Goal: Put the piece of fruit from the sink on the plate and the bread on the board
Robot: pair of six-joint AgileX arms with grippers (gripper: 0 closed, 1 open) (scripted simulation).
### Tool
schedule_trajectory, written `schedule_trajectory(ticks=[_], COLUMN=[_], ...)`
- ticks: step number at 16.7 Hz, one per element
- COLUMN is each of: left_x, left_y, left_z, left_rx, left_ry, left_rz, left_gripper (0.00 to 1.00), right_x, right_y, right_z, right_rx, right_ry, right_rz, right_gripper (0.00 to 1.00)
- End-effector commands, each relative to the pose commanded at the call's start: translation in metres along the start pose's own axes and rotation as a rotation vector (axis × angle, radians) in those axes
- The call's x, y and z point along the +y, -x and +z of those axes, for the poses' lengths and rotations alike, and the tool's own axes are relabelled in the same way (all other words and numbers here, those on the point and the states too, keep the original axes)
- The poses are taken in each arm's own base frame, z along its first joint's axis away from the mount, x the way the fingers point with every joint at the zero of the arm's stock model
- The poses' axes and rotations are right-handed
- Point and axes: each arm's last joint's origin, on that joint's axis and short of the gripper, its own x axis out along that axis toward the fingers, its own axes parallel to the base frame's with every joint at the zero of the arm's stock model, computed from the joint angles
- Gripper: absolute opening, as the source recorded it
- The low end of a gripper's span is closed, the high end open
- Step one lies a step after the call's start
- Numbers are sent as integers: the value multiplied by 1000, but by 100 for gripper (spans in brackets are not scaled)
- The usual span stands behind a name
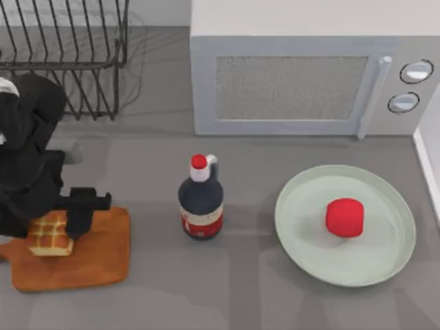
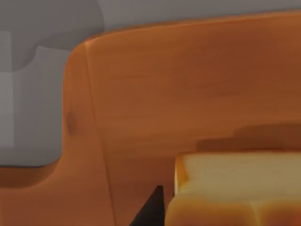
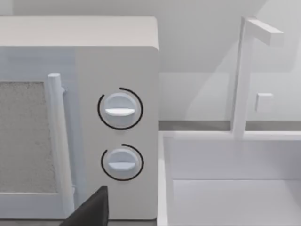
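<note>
The red piece of fruit (image 1: 344, 217) lies on the pale green plate (image 1: 302, 234) at the table's right. The golden bread (image 1: 49, 234) sits on the orange-brown board (image 1: 103, 254) at the left. My left gripper (image 1: 74, 221) hangs low over the bread's right side. In the left wrist view one dark fingertip (image 2: 151, 209) stands just beside the bread (image 2: 235, 188), with a thin strip of board (image 2: 141, 94) between them, so the gripper is open. A dark part of my right gripper (image 3: 89, 212) is in front of the white microwave (image 3: 235, 188).
A dark bottle with a red cap (image 1: 200, 203) stands between board and plate. A white microwave (image 1: 295, 82) fills the back, with a wire dish rack (image 1: 62, 55) at the back left. The sink's edge (image 1: 427, 165) and its tap (image 3: 242, 75) are at the far right.
</note>
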Motion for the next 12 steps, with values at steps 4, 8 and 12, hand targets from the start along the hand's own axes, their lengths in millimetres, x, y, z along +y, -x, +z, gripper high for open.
schedule_trajectory(ticks=[4, 8, 12], left_x=[0, 0, 0], left_y=[0, 0, 0], left_z=[0, 0, 0], left_rx=[0, 0, 0], left_ry=[0, 0, 0], left_rz=[0, 0, 0], left_gripper=[90, 100, 100], right_x=[0, 0, 0], right_y=[0, 0, 0], right_z=[0, 0, 0], right_rx=[0, 0, 0], right_ry=[0, 0, 0], right_rz=[0, 0, 0], right_gripper=[100, 100, 100])
